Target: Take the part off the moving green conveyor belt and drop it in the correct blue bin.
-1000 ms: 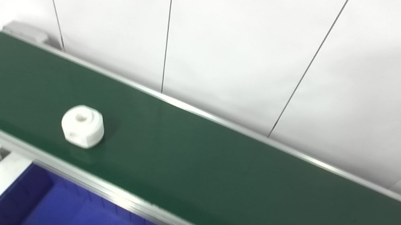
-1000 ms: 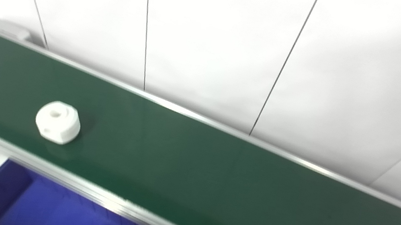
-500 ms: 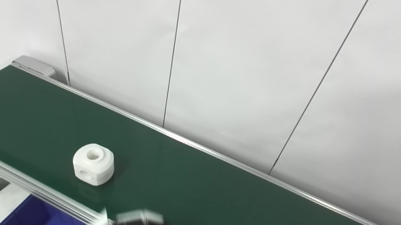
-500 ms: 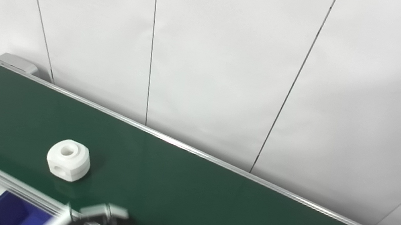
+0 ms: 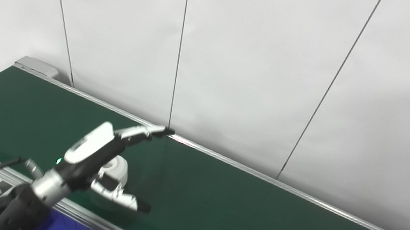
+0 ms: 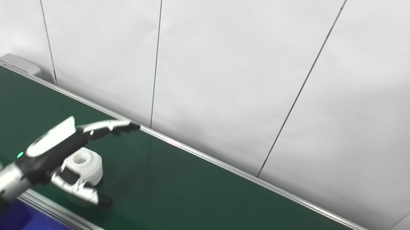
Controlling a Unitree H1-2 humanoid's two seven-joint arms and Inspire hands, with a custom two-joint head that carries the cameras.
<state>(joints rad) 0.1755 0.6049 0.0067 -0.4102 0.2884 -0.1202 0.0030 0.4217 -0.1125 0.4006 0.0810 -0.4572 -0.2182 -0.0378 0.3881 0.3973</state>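
White part sits on the green belt right under my left hand, fingers spread wide, thumb just beside it, not gripping anything.

White part: near side hidden behind left hand. Blue bin: cut off by bottom edge.

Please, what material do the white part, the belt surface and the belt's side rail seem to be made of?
White part: probably matte plastic, opaque, with moulded-looking edges.
Belt: likely smooth rubber or PVC, with a faint sheen.
Side rail: looks like brushed aluminium, silvery with a bright highlight.
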